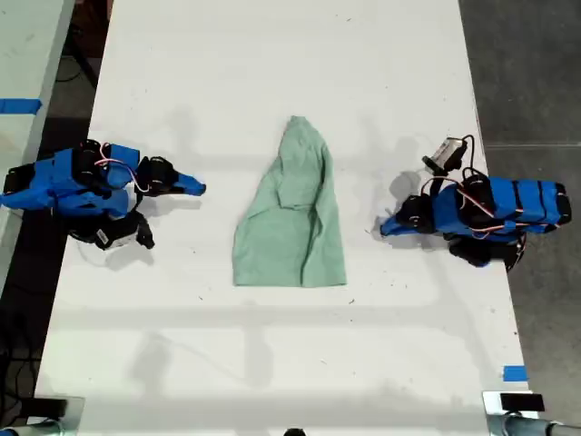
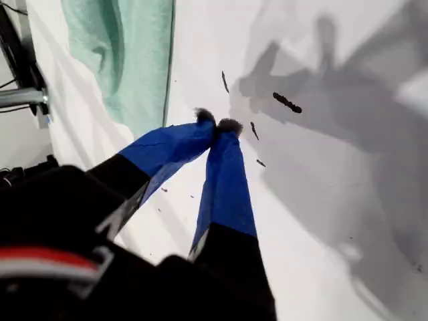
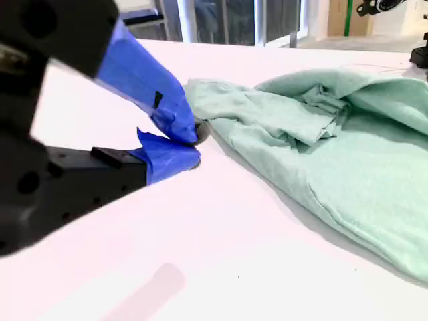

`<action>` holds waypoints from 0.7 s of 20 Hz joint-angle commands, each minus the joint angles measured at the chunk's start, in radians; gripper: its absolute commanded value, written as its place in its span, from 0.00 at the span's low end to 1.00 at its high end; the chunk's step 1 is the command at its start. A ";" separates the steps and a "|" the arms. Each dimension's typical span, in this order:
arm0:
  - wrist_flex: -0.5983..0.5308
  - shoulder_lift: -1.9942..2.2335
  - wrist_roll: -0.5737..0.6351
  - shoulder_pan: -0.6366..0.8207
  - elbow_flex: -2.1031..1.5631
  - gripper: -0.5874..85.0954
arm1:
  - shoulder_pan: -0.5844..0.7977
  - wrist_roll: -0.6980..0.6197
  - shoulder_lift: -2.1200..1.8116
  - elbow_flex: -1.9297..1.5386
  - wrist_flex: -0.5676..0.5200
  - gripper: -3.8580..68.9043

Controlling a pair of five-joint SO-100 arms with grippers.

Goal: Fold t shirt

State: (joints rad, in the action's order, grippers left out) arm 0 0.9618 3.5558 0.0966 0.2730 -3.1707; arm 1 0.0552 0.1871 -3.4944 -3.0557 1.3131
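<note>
White bench (image 1: pixel 272 363), largest thing in view, long and bare but for dark specks; grey floor and a second pale surface with blue tape (image 1: pixel 18 105) beside it; windows behind in the second wrist view. Shirt (image 1: pixel 292 213) mid-bench, already narrowed to a taper, wide hem toward the exterior view's bottom; likely one fold remains. My first pincer (image 2: pixel 217 125) together, empty, near the hem; my second pincer (image 3: pixel 194 144) together, empty, beside the shirt; both seem parked clear.

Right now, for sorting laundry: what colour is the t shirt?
Pale mint green t shirt, clearest in the exterior view.
</note>
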 commanded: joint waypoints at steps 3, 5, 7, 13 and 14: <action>0.015 0.035 -0.021 0.023 0.003 0.00 | -0.005 0.015 -0.011 -0.051 0.006 0.08; 0.017 0.041 -0.015 0.021 0.002 0.00 | -0.006 0.015 -0.011 -0.051 0.006 0.08; 0.005 -0.089 -0.051 0.034 0.071 0.00 | -0.003 0.014 -0.011 -0.051 0.006 0.08; 0.091 -1.019 -0.224 -0.202 0.742 0.13 | -0.002 0.012 -0.011 -0.051 0.006 0.08; 0.077 -1.118 -0.247 -0.249 0.810 0.18 | -0.003 0.012 -0.011 -0.051 0.006 0.08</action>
State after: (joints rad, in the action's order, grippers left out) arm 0 1.0400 2.6615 -0.0951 0.1212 -2.5602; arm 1 0.0552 0.1933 -3.4944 -3.0557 1.3131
